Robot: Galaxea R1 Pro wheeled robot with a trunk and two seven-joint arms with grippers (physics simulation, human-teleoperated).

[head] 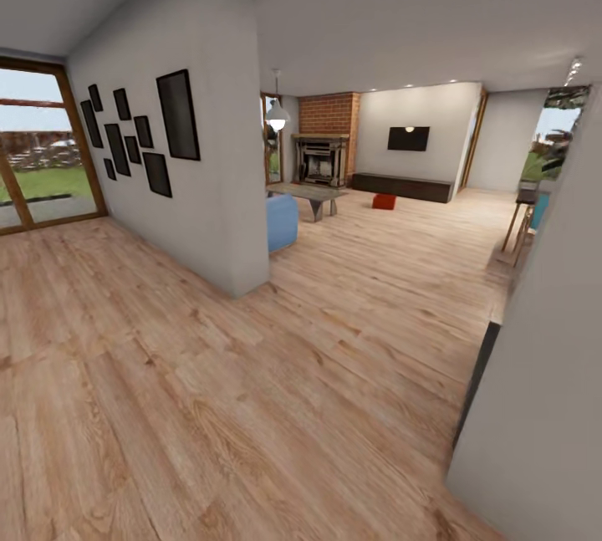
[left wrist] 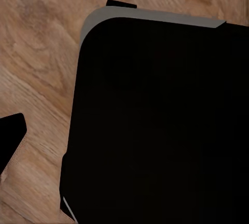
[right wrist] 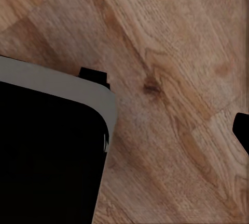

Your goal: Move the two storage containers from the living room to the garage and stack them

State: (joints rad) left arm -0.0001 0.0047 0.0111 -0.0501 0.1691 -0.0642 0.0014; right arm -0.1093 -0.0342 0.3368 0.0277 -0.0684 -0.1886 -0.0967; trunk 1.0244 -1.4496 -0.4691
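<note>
Storage container [head: 384, 201]: on living-room floor at 12 o'clock, before dark bench [head: 403, 186], awaiting pickup. Hands' states: cannot tell.

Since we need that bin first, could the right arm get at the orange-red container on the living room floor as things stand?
Probably not yet: the orange-red container sits far across the wood floor by the dark bench, so the base likely must drive closer first.

The head camera looks level down the wood floor [head: 351, 340] toward the distant fireplace [head: 322, 158]; both wrist cameras face that floor closely.
</note>
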